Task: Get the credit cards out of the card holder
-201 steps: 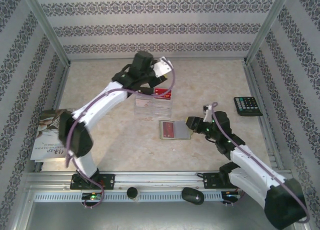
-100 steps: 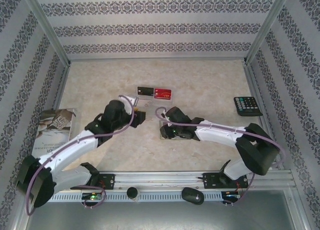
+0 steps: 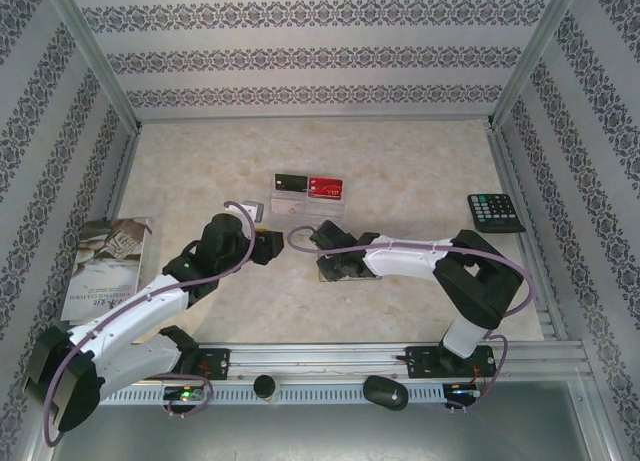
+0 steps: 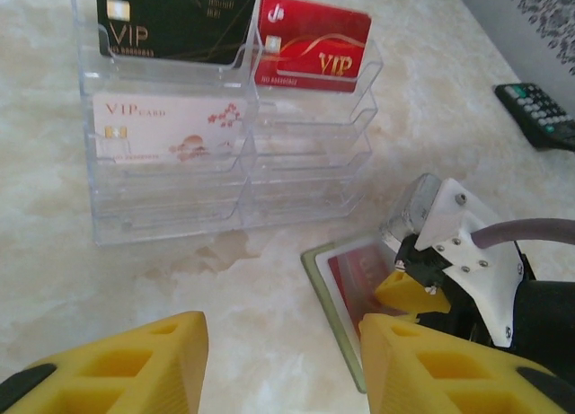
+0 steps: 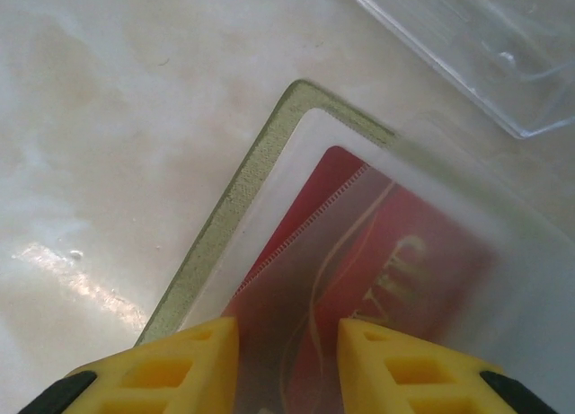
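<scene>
The olive-green card holder lies open on the marble table, a red credit card showing through its frosted sleeve. My right gripper hovers open right over it, yellow fingertips straddling the card's near end and gripping nothing. The top view has the right gripper covering most of the card holder. My left gripper is open and empty just left of the card holder, well above bare table, with the right gripper ahead. In the top view the left gripper sits beside it.
A clear acrylic rack stands behind, holding a black card, a red card and a white card. A black calculator lies far right, and a printed booklet far left.
The left arm has pulled back from the rack to the near left of the holder. The right arm has swung in from the right and now hangs over the holder.
</scene>
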Motion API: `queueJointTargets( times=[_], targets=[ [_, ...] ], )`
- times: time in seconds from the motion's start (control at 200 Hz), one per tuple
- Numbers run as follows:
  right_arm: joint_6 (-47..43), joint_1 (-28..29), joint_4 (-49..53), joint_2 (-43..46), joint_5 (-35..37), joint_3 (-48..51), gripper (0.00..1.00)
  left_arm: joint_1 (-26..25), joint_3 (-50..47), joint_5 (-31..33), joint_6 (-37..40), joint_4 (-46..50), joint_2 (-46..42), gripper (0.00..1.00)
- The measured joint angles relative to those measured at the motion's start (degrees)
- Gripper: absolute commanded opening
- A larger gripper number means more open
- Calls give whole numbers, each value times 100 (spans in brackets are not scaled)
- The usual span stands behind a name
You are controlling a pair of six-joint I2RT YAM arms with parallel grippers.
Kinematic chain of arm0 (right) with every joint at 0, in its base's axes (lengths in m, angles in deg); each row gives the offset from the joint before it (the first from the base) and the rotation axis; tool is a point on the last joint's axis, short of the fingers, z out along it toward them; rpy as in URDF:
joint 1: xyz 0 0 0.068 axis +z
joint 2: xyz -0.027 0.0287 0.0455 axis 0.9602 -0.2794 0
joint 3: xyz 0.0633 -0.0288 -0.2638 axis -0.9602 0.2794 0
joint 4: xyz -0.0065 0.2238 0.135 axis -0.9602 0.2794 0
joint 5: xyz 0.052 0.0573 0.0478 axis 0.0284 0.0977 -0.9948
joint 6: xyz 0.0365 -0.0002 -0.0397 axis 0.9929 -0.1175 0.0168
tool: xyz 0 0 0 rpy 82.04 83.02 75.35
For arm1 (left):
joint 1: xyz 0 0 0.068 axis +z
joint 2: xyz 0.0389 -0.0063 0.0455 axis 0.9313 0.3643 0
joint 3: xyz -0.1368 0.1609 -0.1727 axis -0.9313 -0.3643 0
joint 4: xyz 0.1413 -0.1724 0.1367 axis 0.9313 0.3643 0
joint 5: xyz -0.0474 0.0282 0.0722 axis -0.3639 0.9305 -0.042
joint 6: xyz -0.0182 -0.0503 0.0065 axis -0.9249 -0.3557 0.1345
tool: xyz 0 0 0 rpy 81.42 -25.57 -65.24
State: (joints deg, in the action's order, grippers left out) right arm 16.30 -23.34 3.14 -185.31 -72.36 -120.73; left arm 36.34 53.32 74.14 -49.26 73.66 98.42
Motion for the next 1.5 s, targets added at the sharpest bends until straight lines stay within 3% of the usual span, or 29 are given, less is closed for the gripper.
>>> queueJointTargets(
  times=[0.065, 0.24, 0.395, 0.635, 0.769, 0.904, 1.059, 1.154, 1.499],
  targets=[
    [-31, 11, 0, -31, 24, -37, 27, 0, -2, -66, -17, -2, 120, 47],
    [-138, 9, -98, -61, 81, -46, 0, -20, -11, -195, -61, -146, 302, 45],
    [-131, -17, -409, 90, -37, 179, 0, -289, -11, -238, -81, -291, 721, 41],
    [70, -450, -1362, 826, -1113, 885, 0, -671, -11, -236, -291, -697, 1578, 31],
    [330, -660, -1884, 984, -1624, 1086, 0, -986, 61, -210, -376, -940, 2131, 21],
    [557, -748, -2225, 1012, -1950, 1333, 0, -1154, 96, -188, -503, -1259, 2577, 18],
    [730, -750, -2400, 1102, -2109, 1591, 0, -1316, 133, -81, -573, -1486, 2726, 18],
    [839, -756, -2557, 1204, -2114, 1725, 0, -1423, 280, -22, -566, -1493, 2732, 8],
    [1207, -758, -2929, 1355, -2107, 2057, 0, -1611, 538, 85, -605, -1613, 3156, 0]
  ],
)
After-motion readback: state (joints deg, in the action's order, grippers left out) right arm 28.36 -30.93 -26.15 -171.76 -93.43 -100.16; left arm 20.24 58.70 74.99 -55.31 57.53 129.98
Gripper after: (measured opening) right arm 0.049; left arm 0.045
